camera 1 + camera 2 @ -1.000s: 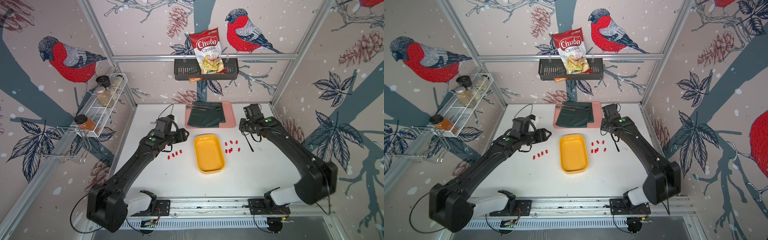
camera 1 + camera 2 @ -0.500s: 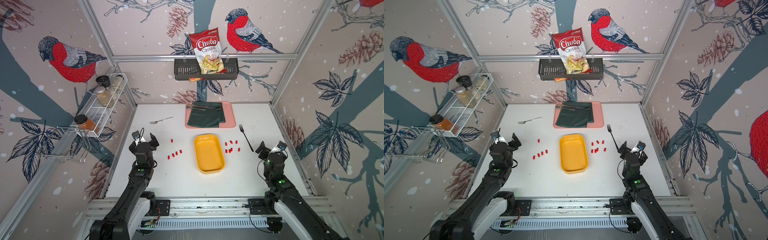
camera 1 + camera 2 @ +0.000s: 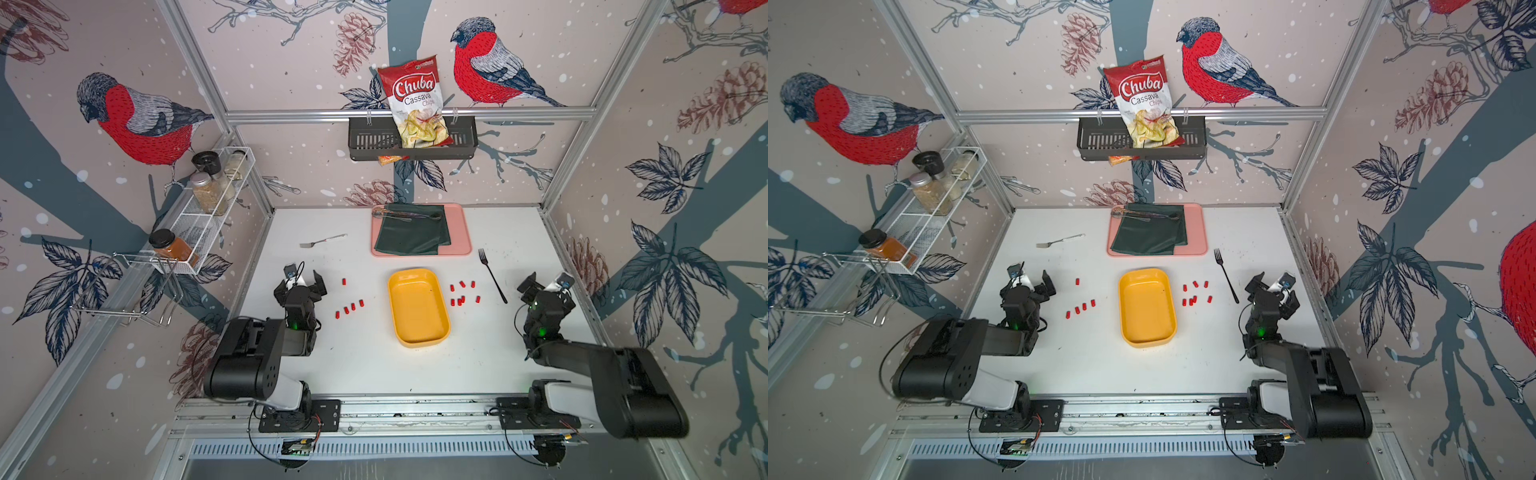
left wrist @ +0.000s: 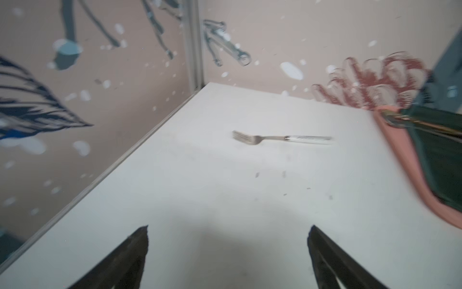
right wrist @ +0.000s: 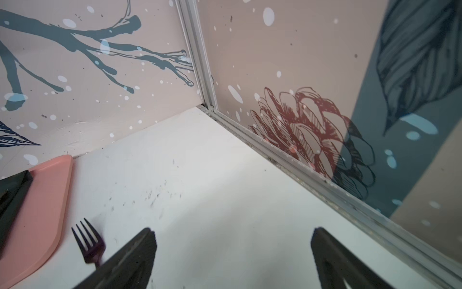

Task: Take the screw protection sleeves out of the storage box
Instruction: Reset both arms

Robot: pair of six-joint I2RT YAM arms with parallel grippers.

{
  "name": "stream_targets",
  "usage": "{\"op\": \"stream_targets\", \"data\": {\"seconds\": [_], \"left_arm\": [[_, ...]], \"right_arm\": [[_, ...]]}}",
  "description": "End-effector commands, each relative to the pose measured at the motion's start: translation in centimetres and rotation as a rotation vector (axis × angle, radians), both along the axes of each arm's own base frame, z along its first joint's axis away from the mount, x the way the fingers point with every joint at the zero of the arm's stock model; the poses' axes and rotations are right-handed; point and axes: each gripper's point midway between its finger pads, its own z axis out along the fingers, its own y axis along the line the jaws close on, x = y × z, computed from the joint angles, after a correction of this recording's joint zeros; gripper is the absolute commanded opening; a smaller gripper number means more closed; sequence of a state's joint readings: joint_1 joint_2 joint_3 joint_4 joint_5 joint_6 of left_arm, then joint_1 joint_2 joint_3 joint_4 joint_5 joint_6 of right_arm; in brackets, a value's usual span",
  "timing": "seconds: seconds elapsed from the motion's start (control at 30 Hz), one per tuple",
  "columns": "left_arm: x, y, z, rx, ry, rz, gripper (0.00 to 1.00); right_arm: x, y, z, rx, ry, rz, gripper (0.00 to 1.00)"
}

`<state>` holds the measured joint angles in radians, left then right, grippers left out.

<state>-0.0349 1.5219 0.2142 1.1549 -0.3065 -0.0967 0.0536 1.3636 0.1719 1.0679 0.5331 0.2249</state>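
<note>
As the yellow box [image 3: 417,309] now lies: bare inside in both top views, mid-table, with nothing red in it.
Red sleeves [image 3: 349,308]: all out on the white table. Five sit in a loose row on the left arm's side of the box, and seven bunch near its other long wall [image 3: 462,293].
Left gripper [image 3: 302,283]: fingers spread wide with nothing between them. Its wrist view shows bare table, with a silver fork [image 4: 282,138] further off.
Right gripper [image 3: 546,286]: fingers also wide and empty, near a dark fork [image 3: 492,276] but not touching it.
Arms: both folded low towards the front rail, well apart from the box and the sleeves.
Step in hand: the emptying looks done, and this reads as the parked pose at the close.
Next move: probably none. Any further reach would call for care, since such small round pieces would likely roll at a nudge.
Bystanders: the pink tray [image 3: 461,232] with its green cloth plays no part.
</note>
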Motion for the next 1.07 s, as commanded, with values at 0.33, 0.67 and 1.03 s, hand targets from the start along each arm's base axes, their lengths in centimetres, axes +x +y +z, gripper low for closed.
{"op": "stream_targets", "data": {"seconds": [0.33,0.67,1.03], "left_arm": [[0.8,0.0,2.6,0.014,-0.089,-0.007,0.98],[0.8,0.0,2.6,0.022,-0.093,-0.004,0.98],[0.8,-0.1,2.6,0.022,-0.092,-0.003,0.98]], "right_arm": [[2.7,2.5,0.9,-0.06,-0.059,0.178,0.99],[2.8,2.6,0.8,-0.06,-0.044,0.176,0.99],[2.8,2.7,0.8,-0.059,-0.045,0.186,0.99]]}}
